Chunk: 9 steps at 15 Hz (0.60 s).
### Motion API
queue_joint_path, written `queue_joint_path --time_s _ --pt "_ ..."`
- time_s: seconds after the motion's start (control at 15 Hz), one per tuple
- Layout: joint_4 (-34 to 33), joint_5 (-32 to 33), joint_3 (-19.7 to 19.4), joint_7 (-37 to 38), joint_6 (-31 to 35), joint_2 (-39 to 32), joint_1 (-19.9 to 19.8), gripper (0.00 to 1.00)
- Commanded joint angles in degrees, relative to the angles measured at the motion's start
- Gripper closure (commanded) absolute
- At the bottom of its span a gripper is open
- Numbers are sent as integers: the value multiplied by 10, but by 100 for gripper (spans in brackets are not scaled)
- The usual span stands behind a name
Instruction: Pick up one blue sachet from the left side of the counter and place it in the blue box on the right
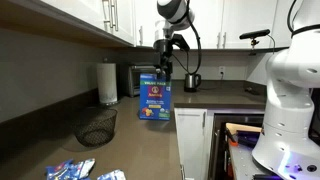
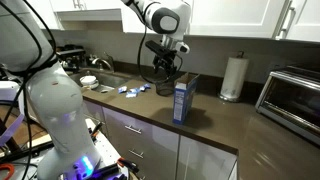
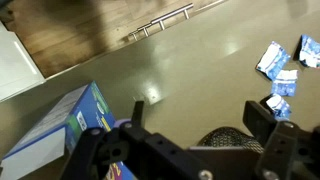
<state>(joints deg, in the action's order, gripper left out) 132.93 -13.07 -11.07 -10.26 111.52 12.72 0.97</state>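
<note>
Dark counter, blue box, large lettering readable, claw close by.

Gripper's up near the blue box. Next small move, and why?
Probably swing the gripper away from the blue box toward the blue sachets on the counter. In the wrist view the jaws stand wide apart with nothing between them, and the sachets lie loose off to the side. Whether the box already holds one is hidden.

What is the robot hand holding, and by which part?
Nothing. The gripper is open and empty, near the box.
</note>
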Motion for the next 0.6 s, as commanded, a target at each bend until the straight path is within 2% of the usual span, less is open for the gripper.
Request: queue_joint_path --time_s 0.0,0.53 --pt "-1 -3 16 -3 -2 -1 -18 0" --pt "-4 -5 19 -3 0 -8 -16 0"
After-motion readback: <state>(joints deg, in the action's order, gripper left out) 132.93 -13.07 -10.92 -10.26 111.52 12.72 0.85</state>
